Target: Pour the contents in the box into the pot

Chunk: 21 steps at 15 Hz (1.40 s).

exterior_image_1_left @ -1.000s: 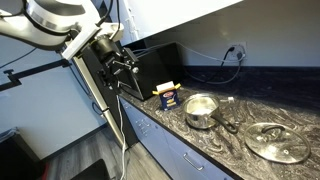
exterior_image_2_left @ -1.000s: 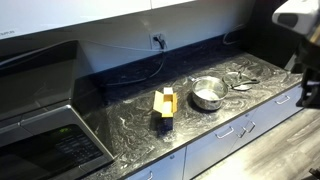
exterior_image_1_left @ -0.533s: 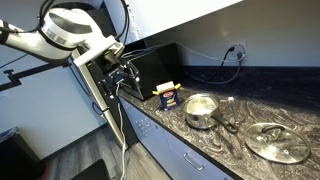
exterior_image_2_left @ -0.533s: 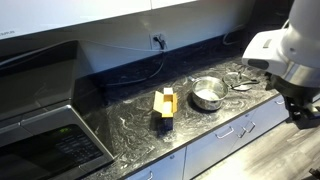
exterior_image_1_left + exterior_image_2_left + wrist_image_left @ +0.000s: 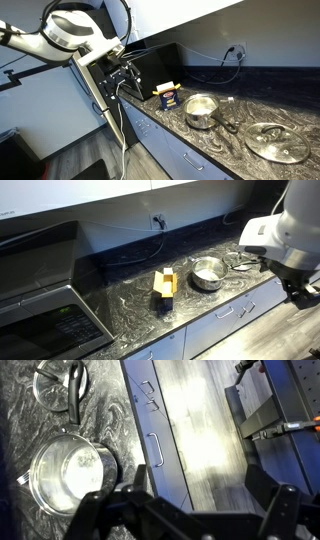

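Note:
The small blue box (image 5: pixel 168 96) with yellow top flaps stands upright on the dark marbled counter, also in the other exterior view (image 5: pixel 164 286). Its contents do not show. The shiny steel pot (image 5: pixel 201 110) sits beside it, handle pointing away (image 5: pixel 207 274); the wrist view shows it at lower left (image 5: pixel 66 476). My gripper (image 5: pixel 124 76) is open and empty. It hangs off the counter's front edge, over the floor and cabinet fronts (image 5: pixel 195 505), well away from box and pot. In an exterior view the gripper (image 5: pixel 300 288) is at the right edge.
A round glass lid (image 5: pixel 278 142) with a steel rim lies past the pot (image 5: pixel 60 382). A large black appliance (image 5: pixel 156 64) (image 5: pixel 45 315) stands behind the box. A cord runs along the wall to an outlet (image 5: pixel 237 49). Cabinet drawers with handles (image 5: pixel 152 448) line the counter front.
The arm has swung lower and further into view beside the counter over the last second. Box, pot and lid have not moved.

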### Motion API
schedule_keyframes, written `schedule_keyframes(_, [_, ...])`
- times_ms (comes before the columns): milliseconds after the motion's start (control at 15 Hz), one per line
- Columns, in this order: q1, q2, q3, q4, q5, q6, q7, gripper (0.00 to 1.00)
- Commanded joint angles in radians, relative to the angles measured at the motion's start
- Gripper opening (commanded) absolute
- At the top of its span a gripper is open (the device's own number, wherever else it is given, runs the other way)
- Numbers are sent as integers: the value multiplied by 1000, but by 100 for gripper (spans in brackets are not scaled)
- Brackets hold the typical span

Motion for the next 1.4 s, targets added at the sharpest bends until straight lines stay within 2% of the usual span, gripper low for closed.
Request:
schedule_keyframes(0, [10,82,-1,41,-79,66,-125,100])
schedule_keyframes(333, [7,204,13,109,-190,143,-298,100])
schedule_keyframes(933, [45,313,88,114,-343,140,-549,100])
schedule_keyframes(1000, [40,304,86,114,-299,140,-498,100])
schedule_keyframes(1267, [43,322,90,114,-328,140,-527,100])
schedule_keyframes(1333, [47,338,89,126,-371,121,-515,100])
